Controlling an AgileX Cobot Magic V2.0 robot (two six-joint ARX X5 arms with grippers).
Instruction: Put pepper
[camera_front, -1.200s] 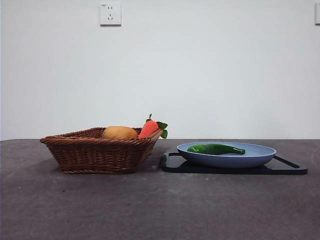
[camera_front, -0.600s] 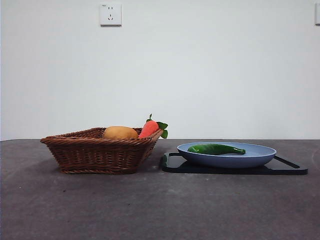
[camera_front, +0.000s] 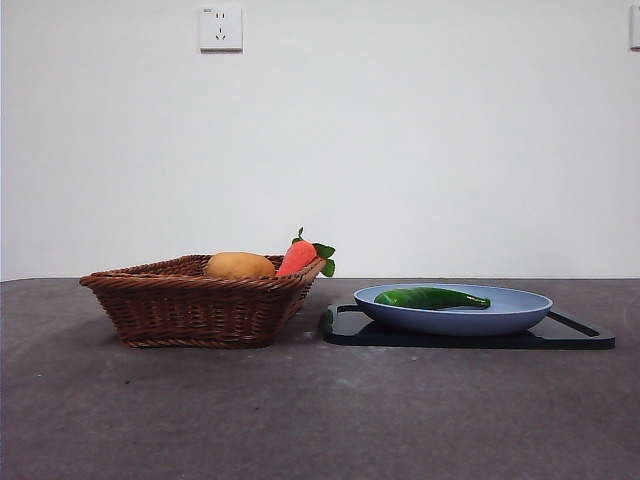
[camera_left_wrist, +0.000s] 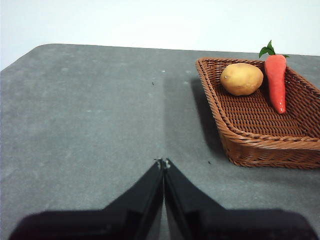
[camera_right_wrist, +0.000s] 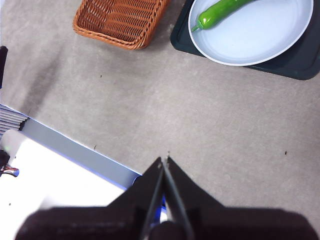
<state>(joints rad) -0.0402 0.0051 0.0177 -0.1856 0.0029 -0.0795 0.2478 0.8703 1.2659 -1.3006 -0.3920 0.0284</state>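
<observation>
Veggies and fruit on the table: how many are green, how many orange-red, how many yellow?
Green: 1, the pepper on the blue plate
Orange-red: 1, the carrot in the basket
Yellow: 1, the round one in the basket
Total: 3

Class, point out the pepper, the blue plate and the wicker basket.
pepper (camera_front: 432, 298), front view, mid-body.
blue plate (camera_front: 520, 303), front view, bare right rim.
wicker basket (camera_front: 190, 312), front view, front woven wall.

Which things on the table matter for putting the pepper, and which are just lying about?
Job: pepper lying in the blue plate; left gripper and right gripper, both shut, holding nothing.

Lying about: wicker basket with potato and carrot; black tray under the plate.
</observation>
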